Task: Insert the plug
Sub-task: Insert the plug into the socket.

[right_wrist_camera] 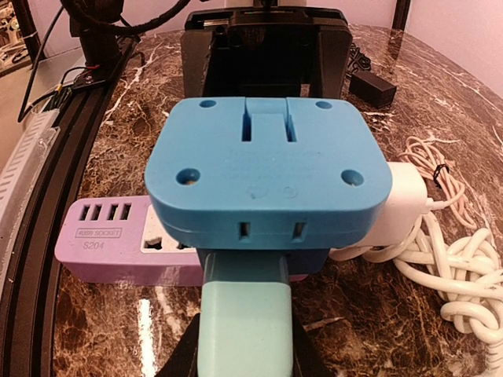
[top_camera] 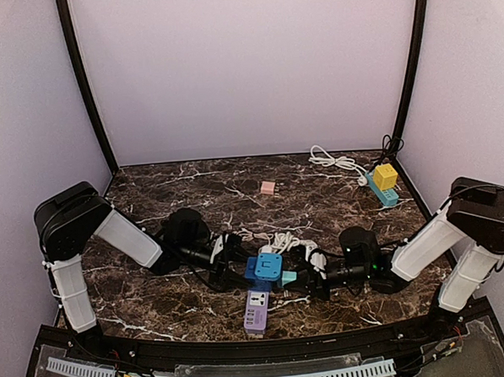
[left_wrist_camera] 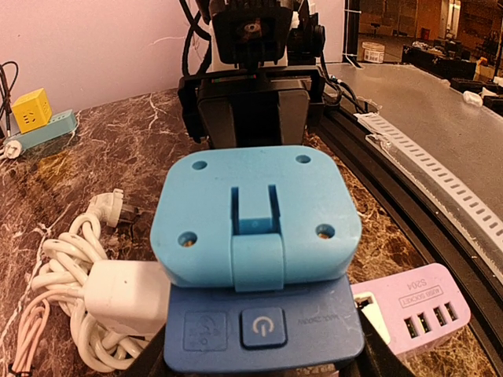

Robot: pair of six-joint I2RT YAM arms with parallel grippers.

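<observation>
While both arms reach in toward the middle, I see the biggest thing first: the table point(top_camera: 151, 202), a dark brown slab veined in white like polished marble. The left arm point(top_camera: 128, 237) and right arm point(top_camera: 424, 243), white-sleeved with black joints, meet over its near half.

Next in size is the purple power strip point(right_wrist_camera: 102, 251), a smooth plastic bar with rounded ends lying flat. It has a row of USB slots, and I can read "USB SOCKET S204" on its label. Above it is the blue cube adapter point(right_wrist_camera: 267, 169), matte plastic with rounded corners. One face is light blue with four screw recesses, and the power strip's darker blue end beneath it carries a power-symbol button. My left gripper point(left_wrist_camera: 263, 360) has its jaws half-spread and clamped on that darker end.

A loosely coiled white cable point(right_wrist_camera: 456, 275) lies beside the cube, with a glossy white charger block point(left_wrist_camera: 126, 294) touching the cube's side.

The teal plug point(right_wrist_camera: 245, 314), a smooth rectangular body, is pinched in the narrowly set jaws of my right gripper point(right_wrist_camera: 245, 360). Its front end butts against the cube just under two small slots. The prongs are hidden, so I cannot tell whether it is seated.

Far off sit a yellow cube point(top_camera: 385, 176) on a teal strip point(top_camera: 386, 197), and a small pink piece point(top_camera: 268, 188).
</observation>
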